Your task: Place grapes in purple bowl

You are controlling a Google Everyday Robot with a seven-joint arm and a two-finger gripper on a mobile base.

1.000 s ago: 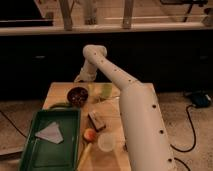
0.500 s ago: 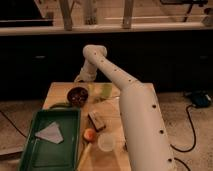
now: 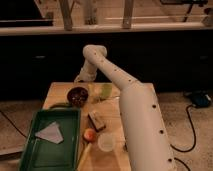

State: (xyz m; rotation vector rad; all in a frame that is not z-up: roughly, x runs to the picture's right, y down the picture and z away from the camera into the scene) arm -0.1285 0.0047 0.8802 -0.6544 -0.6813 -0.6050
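Dim wooden tabletop point(image 3: 112, 162) carries the work. The two-finger gripper point(image 3: 82, 80) hangs at the table's far end, just above and behind the small round dark purple bowl point(image 3: 77, 95), with its jaws spread wide and holding nothing. A dark lumpy mass inside the bowl looks like the reddish-purple grapes point(image 3: 78, 95), though that is uncertain. If so, lifting straight up would avoid nudging the smooth rim. Nearer lie a glossy green rectangular tray point(image 3: 35, 155), a round orange fruit point(image 3: 90, 134) and a pale translucent cup point(image 3: 106, 142).

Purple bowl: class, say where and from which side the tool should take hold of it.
Probably pinch the rim of the purple bowl from above: it stands upright, mouth up. The tool hangs just beyond its far edge.
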